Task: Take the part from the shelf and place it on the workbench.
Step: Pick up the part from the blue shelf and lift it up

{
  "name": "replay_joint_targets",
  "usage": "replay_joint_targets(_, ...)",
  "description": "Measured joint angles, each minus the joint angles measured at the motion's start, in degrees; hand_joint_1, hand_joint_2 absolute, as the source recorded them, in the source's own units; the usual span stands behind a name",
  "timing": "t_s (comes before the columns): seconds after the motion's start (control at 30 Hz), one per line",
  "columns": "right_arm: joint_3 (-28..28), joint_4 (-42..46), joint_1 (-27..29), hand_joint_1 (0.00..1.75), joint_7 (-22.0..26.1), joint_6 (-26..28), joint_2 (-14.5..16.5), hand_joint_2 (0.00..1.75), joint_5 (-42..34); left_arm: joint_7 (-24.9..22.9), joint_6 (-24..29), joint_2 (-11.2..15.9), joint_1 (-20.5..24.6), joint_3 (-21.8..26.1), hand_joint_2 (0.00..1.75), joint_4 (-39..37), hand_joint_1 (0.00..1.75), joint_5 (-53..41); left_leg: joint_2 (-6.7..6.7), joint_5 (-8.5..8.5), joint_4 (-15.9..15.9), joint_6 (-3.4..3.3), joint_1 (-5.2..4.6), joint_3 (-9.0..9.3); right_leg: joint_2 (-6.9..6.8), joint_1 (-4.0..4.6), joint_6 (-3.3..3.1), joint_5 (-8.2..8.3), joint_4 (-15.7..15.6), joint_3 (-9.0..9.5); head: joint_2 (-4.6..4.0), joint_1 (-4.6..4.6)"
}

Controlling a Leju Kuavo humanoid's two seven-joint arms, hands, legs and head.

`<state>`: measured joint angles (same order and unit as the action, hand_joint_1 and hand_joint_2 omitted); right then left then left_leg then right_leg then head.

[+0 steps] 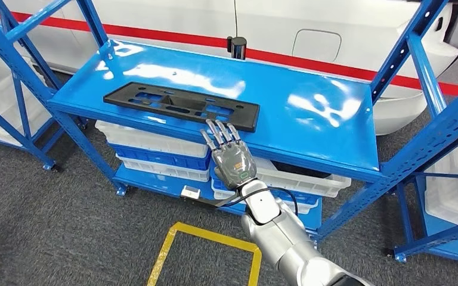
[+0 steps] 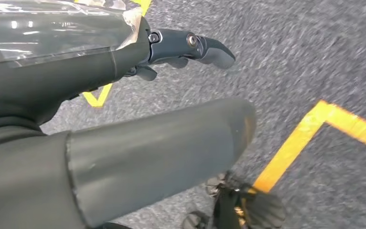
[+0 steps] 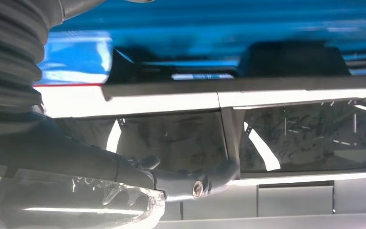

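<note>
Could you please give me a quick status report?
Right hand open, at shelf edge. Left hand empty, low. Flat black plastic part lying on blue shelf. Nothing blocking.

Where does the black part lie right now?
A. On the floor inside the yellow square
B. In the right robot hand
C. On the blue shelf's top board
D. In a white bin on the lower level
C: the part lies flat on the shelf top board, and the right robot hand reaches toward its near edge with fingers spread, holding nothing.
</note>
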<state>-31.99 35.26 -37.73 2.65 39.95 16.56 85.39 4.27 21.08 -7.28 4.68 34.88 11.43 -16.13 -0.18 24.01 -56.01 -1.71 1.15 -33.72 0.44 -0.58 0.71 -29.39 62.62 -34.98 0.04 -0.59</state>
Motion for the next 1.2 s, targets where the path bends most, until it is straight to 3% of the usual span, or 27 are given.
replay_joint_targets(0.1, 0.01, -0.7, -0.18, 0.0, 0.09, 0.01, -0.07, 1.75, -0.01, -0.07, 0.02, 0.01, 0.08, 0.01, 0.0, -0.01, 0.0, 0.01, -0.03, 0.24, -0.03, -0.45, -0.19, 0.08, 0.0, -0.02, -0.33, -3.01, 9.57, -5.67, 0.01, 0.09)
replay_joint_targets(0.13, 0.01, -0.98, -0.14, 0.0, 0.13, 0.01, -0.08, 1.75, 0.02, -0.12, 0.02, -0.01, 0.07, 0.01, 0.0, -0.02, 0.0, 0.03, -0.07, 0.36, -0.05, -0.5, -0.25, 0.16, 0.0, -0.02, -0.13, -3.13, 11.29, -6.96, 0.01, 0.13)
replay_joint_targets(0.17, 0.0, -1.2, -0.13, 0.0, 0.14, 0.02, -0.07, 1.75, 0.04, -0.18, 0.03, -0.02, 0.05, 0.01, 0.0, -0.04, 0.0, 0.04, -0.14, 0.5, -0.08, -0.46, -0.27, 0.29, 0.0, -0.02, 0.26, -2.35, 10.74, -7.08, 0.01, 0.17)
replay_joint_targets(0.23, -0.01, -1.49, -0.26, 0.0, 0.14, 0.02, -0.01, 1.75, 0.1, -0.24, 0.03, -0.08, 0.02, 0.01, 0.0, -0.09, 0.0, 0.07, -0.3, 0.85, -0.18, -0.15, -0.28, 0.7, -0.07, -0.02, 1.05, 1.1, 3.56, -3.94, 0.01, 0.24)
replay_joint_targets(0.27, -0.01, -1.58, -0.39, 0.0, 0.12, 0.02, 0.04, 1.75, 0.13, -0.25, 0.03, -0.1, 0.03, 0.01, 0.0, -0.11, 0.0, 0.07, -0.38, 1.16, -0.4, 0.13, -0.45, 0.8, -0.19, 0.03, 1.13, 2.74, -0.56, -1.91, 0.01, 0.31)
replay_joint_targets(0.33, 0.01, -1.72, -0.63, 0.0, -0.05, 0.02, 0.14, 1.75, 0.22, -0.24, 0.03, -0.12, 0.04, 0.01, 0.0, -0.13, 0.0, 0.07, -0.41, 1.76, -0.76, 0.74, -0.63, 0.92, -0.37, 0.15, 0.44, 4.42, -5.07, 0.4, 0.01, 0.27)
replay_joint_targets(0.4, 0.02, -1.8, -0.83, 0.0, -0.27, 0.02, 0.25, 1.75, 0.32, -0.2, 0.05, -0.13, 0.05, 0.01, 0.0, -0.13, 0.0, 0.05, -0.32, 2.14, -0.83, 1.38, -0.49, 1.03, -0.34, 0.22, -0.58, 4.63, -5.43, 0.64, 0.01, 0.18)
replay_joint_targets(0.5, 0.03, -1.83, -1.14, 0.0, -0.52, 0.02, 0.49, 1.75, 0.5, -0.1, 0.1, -0.11, 0.11, 0.01, 0.0, -0.13, 0.0, -0.05, -0.14, 3.34, -2.55, 2.28, -0.09, 0.36, -0.23, -0.34, -1.66, 4.71, -5.82, 1.3, 0.01, 0.0)
replay_joint_targets(0.57, 0.04, -1.89, -1.36, 0.0, -0.73, 0.02, 0.61, 1.75, 0.65, -0.07, 0.12, -0.11, 0.1, 0.0, 0.0, -0.13, 0.0, -0.12, -0.06, 5.76, -7.39, 2.76, 0.1, -2.06, -0.24, -0.4, -2.21, 4.51, -5.87, 1.62, 0.01, -0.22)
replay_joint_targets(0.63, 0.04, -2.07, -1.46, 0.0, -0.95, 0.02, 0.63, 1.75, 0.85, -0.07, 0.12, -0.13, 0.06, 0.0, 0.0, -0.14, 0.0, -0.16, -0.04, 8.45, -14.44, 3.24, 0.26, -6.11, -0.24, -0.26, -2.61, 4.25, -5.85, 1.82, 0.01, -0.32)
replay_joint_targets(0.67, 0.04, -2.21, -1.46, 0.0, -1.02, 0.02, 0.63, 1.75, 0.93, -0.07, 0.12, -0.12, 0.02, 0.0, 0.0, -0.15, 0.0, -0.17, -0.02, 8.68, -16.52, 3.4, 0.32, -7.64, -0.21, -0.19, -2.69, 4.11, -5.84, 1.93, 0.01, -0.32)
replay_joint_targets(0.7, 0.04, -2.33, -1.45, 0.0, -1.09, 0.02, 0.62, 1.75, 0.99, -0.07, 0.12, -0.11, -0.02, 0.01, 0.0, -0.15, 0.0, -0.18, -0.01, 7.72, -16.47, 3.44, 0.37, -8.13, -0.14, -0.15, -2.68, 3.97, -5.83, 2.09, 0.01, -0.34)
replay_joint_targets(0.77, 0.04, -2.49, -1.51, 0.0, -1.2, 0.02, 0.63, 1.75, 1.05, -0.08, 0.12, -0.08, -0.04, 0.01, 0.0, -0.15, 0.0, -0.2, 0.02, 3.33, -10.25, 3.12, 0.41, -5.75, 0.03, -0.12, -2.46, 3.6, -5.83, 2.6, 0.01, -0.35)
replay_joint_targets(0.83, 0.05, -2.54, -1.7, 0.0, -1.32, 0.02, 0.63, 1.75, 1.12, -0.09, 0.12, 0.01, 0.03, 0.01, 0.0, -0.15, 0.0, -0.26, 0.04, 0.49, -3.27, 2.44, 0.17, -2.41, 0.13, 0.16, -2.01, 3.2, -5.83, 3.01, 0.0, -0.34)
replay_joint_targets(0.87, 0.05, -2.58, -1.8, 0.0, -1.42, 0.02, 0.63, 1.75, 1.14, -0.09, 0.12, 0.04, 0.08, 0.01, 0.0, -0.15, 0.0, -0.33, 0.03, 0.13, -1.46, 2.07, -0.01, -1.5, 0.15, 0.29, -1.74, 3.02, -5.83, 3.08, -0.01, -0.34)
replay_joint_targets(1.0, 0.07, -2.85, -2.16, 0.0, -1.93, 0.03, 0.64, 1.75, 1.29, -0.19, 0.1, -0.05, 0.1, 0.01, 0.0, -0.15, 0.0, -0.61, 0.07, 0.35, -0.26, 0.54, -0.24, -0.35, 0.07, 0.4, -0.66, 2.18, -5.21, 2.89, 0.01, -0.24)
replay_joint_targets(1.07, 0.1, -3.06, -2.48, 0.0, -2.14, 0.04, 0.57, 1.75, 1.32, -0.2, 0.1, -0.14, 0.13, 0.02, 0.0, -0.15, 0.0, -0.67, 0.17, 0.09, 0.5, -0.16, -0.02, 0.56, 0.01, 0.39, -0.69, 0.17, -0.41, 0.43, 0.01, -0.08)
replay_joint_targets(1.13, 0.14, -3.39, -2.59, 0.0, -2.21, 0.04, 0.29, 1.75, 1.31, -0.21, 0.09, -0.15, 0.18, 0.02, 0.0, -0.15, 0.0, -0.74, 0.14, 0.29, 0.53, -0.46, -0.1, 0.75, -0.01, 0.18, -0.81, -2.49, 7.64, -4.14, 0.01, 0.04)
replay_joint_targets(1.17, 0.16, -3.59, -2.54, 0.0, -2.3, 0.05, 0.12, 1.75, 1.31, -0.24, 0.07, -0.16, 0.17, 0.02, 0.0, -0.16, 0.0, -0.79, 0.08, 0.43, 0.5, -0.48, -0.1, 0.84, -0.01, 0.05, -0.59, -3.04, 10.43, -6.03, 0.01, 0.09)
replay_joint_targets(1.2, 0.17, -3.79, -2.49, 0.0, -2.4, 0.05, -0.04, 1.75, 1.31, -0.26, 0.04, -0.2, 0.14, 0.02, 0.0, -0.16, 0.0, -0.87, 0.0, 0.61, 0.47, -0.41, -0.08, 0.96, -0.02, -0.09, -0.14, -2.67, 11.15, -6.91, 0.01, 0.13)
